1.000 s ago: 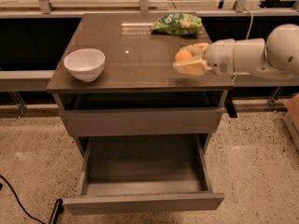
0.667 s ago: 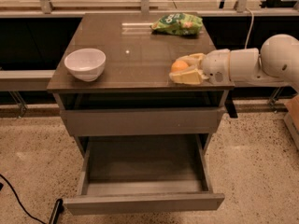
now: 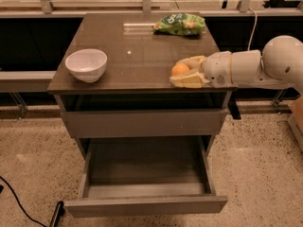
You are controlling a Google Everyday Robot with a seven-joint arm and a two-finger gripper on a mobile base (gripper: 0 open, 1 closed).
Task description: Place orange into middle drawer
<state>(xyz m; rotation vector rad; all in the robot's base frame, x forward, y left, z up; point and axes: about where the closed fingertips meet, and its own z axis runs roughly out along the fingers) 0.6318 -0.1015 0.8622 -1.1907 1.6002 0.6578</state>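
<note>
The orange (image 3: 180,69) sits between the cream fingers (image 3: 189,81) of my gripper (image 3: 176,73), which is shut on it just above the front right part of the cabinet top (image 3: 137,56). My white arm reaches in from the right. The middle drawer (image 3: 144,205) is pulled out wide below and to the left of the gripper, and its flat grey floor (image 3: 147,167) is bare. The drawer above it (image 3: 142,123) is closed or nearly closed.
A white bowl (image 3: 86,64) stands at the front left of the cabinet top. A green crinkly snack bag (image 3: 180,23) lies at the back right. A black cable (image 3: 19,202) runs over the speckled floor at the lower left. A rail with posts runs behind the cabinet.
My gripper has moved left and toward the cabinet's front edge, with the orange still in it. The drawer, the bowl and the bag have not moved.
</note>
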